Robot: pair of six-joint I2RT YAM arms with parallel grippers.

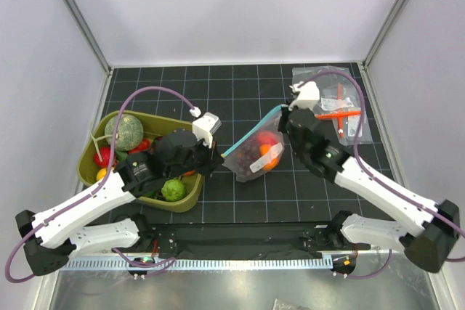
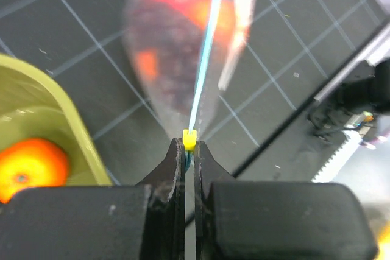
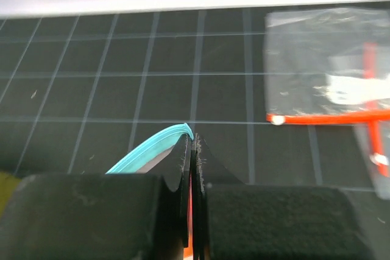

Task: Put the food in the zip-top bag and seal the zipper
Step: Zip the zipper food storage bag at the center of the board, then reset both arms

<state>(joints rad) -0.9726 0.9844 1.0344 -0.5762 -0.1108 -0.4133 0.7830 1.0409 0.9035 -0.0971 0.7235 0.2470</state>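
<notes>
At the near left, a green bin (image 1: 190, 201) holds a green ball (image 1: 173, 190), a grey-green melon (image 1: 123, 130) and an orange fruit (image 2: 30, 168); whether that fruit belongs to the load cannot be told. Just beyond the bin's right edge, the left gripper (image 2: 190, 150) has its jaws pressed together on the near end of the zipper (image 2: 204, 65), with a small yellow tab (image 2: 191, 140) sitting on the strip right at the fingertips. The bag (image 1: 251, 152) hangs below the strip in the middle of the mat, between the two arms, and carries a red fruit (image 1: 267, 138), an orange one (image 1: 270, 159) and dark grapes (image 1: 247, 152). Further on, the right gripper (image 3: 192, 144) pinches the far end of the same strip, jaws fully together. Beyond it to the right lie clear packets (image 1: 341, 110) with an orange tool, well apart from the work. Judgement: loading looks complete and setting the bag down on the mat is the step in hand. The strip reads as one thin line, but closure along its whole length cannot be confirmed. The next move calls for both grippers to open and let go of the strip, leaving the bag on the mat.
</notes>
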